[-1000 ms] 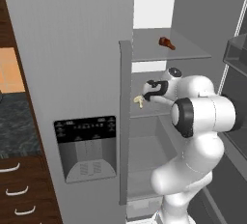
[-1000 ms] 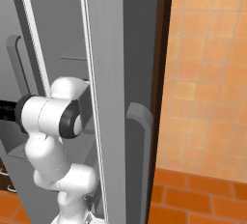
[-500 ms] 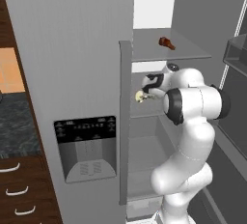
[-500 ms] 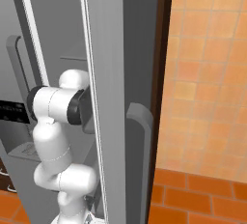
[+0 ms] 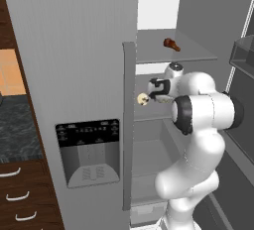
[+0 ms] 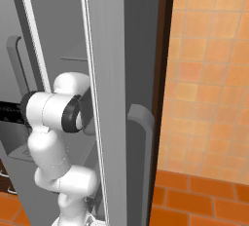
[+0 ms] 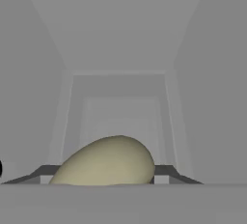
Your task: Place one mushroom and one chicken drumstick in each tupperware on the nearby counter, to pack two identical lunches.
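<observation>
One mushroom (image 5: 143, 99) is showing, beige, at the centre of the left base view, just right of the fridge door's (image 5: 74, 75) edge, over the middle shelf. One drumstick (image 5: 171, 44) is lying on the upper shelf (image 5: 193, 55), reddish-brown, in the upper right of that frame, well apart from the mushroom. One counter (image 5: 17, 135) is showing at the left edge, black-grey marbled, with three curved silver drawer handles (image 5: 15, 194) below it.

The arm is rising from the lower right of the left base view, bending at a big elbow and reaching leftward into the open fridge at middle-shelf height. The gripper (image 5: 148, 95) is pointing left, with the mushroom right at its tip. In the hand view the mushroom (image 7: 106, 162) is sitting low centre, close to the camera, with the grey fridge interior receding behind it. The fingers are flanking the mushroom; whether they are pinching it or merely beside it cannot be told.

In the right base view the arm (image 6: 48, 122) is sitting at centre left, behind the fridge door (image 6: 121, 98).
</observation>
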